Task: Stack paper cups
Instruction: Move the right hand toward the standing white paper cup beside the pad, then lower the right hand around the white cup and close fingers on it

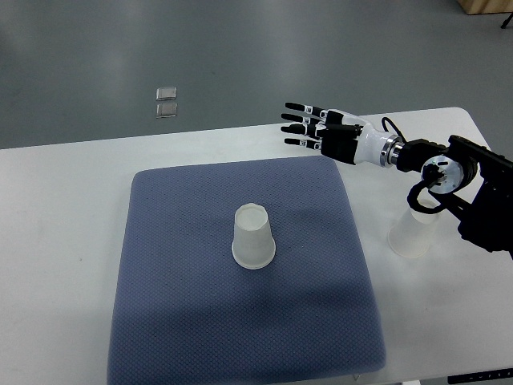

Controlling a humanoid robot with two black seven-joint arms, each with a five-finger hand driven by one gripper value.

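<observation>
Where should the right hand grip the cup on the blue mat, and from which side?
Grip the cup on the mat around its side wall, near the narrower upper end. It stands upside down, wide rim on the blue mat. Come from its right, where the open right hand hovers.

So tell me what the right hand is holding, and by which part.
Nothing. The right hand hovers open with fingers straight, above the mat's far edge, well clear of both cups.

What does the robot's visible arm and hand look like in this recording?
The right hand has black fingers with small white marks at the joints, and a black and white palm and wrist. A silver ring joins it to a black forearm bearing a round silver joint disc, with black cables looping beside it.
</observation>
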